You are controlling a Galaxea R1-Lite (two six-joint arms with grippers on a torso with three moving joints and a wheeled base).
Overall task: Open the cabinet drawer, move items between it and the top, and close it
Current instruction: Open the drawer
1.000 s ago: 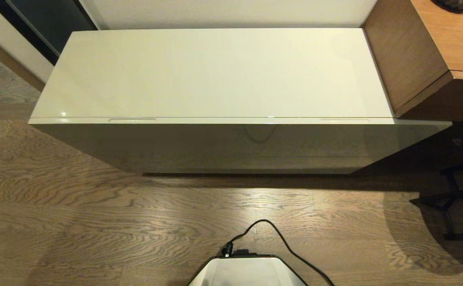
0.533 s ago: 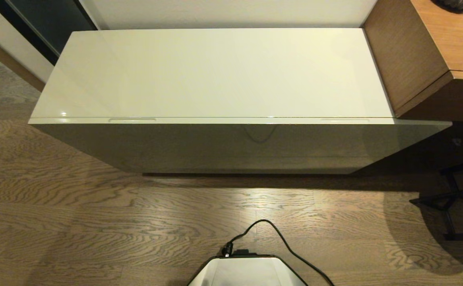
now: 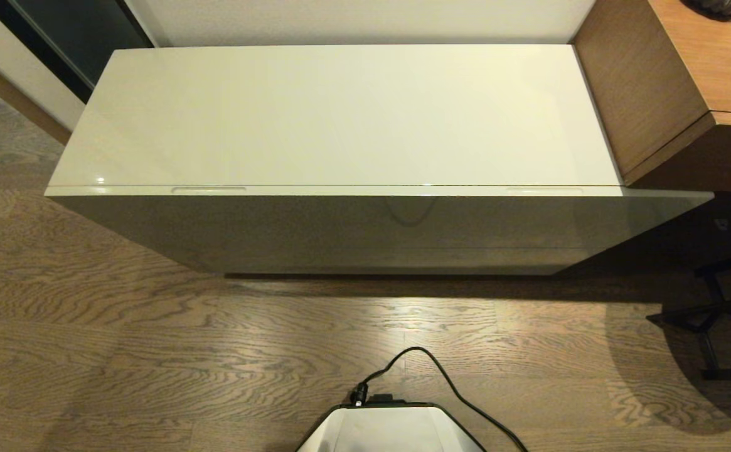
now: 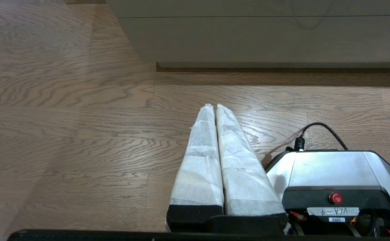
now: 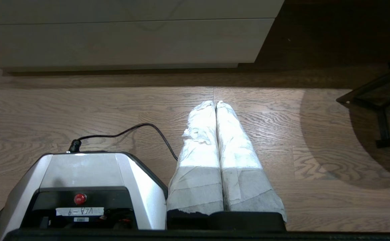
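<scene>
The cabinet drawer point(image 3: 365, 191) sat pushed in under the top point(image 3: 340, 113). The left gripper point(image 4: 216, 107) and right gripper point(image 5: 216, 103) hung low beside the base point(image 3: 390, 430), both pressed closed, holding nothing.

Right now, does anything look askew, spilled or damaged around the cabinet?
Nothing stands out. The cabinet drawer is shut flush under the top. Left gripper and right gripper hang shut over the floor.
</scene>
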